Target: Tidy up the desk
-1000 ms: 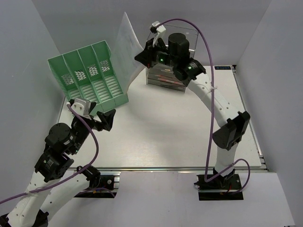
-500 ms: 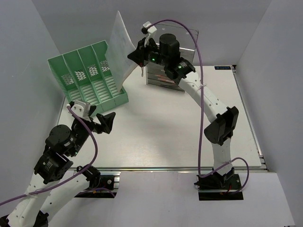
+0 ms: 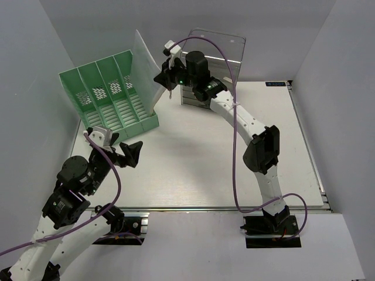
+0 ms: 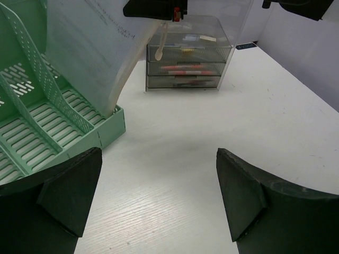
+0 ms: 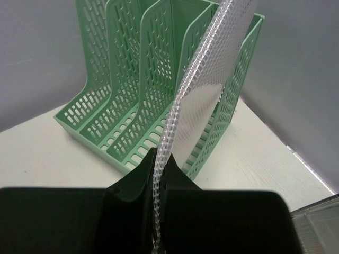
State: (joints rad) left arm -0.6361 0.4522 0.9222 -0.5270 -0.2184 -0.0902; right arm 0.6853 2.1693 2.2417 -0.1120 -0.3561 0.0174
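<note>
Above the desk (image 3: 199,158), beside the green rack (image 3: 111,99), the right gripper (image 3: 163,74) pinches a translucent folder (image 3: 144,61). The left gripper (image 4: 159,161) gapes wide. The folder's foot is visible just inside the rack's front edge.

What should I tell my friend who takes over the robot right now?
Left gripper: open, empty, hovering over the desk beside the green file rack.
Right gripper: shut on the clear sheet, held on edge.
Done: the sheet's lower end is at the rack slot nearest the clear drawer box.
Left: probably lower it fully in, let go, back away.
</note>
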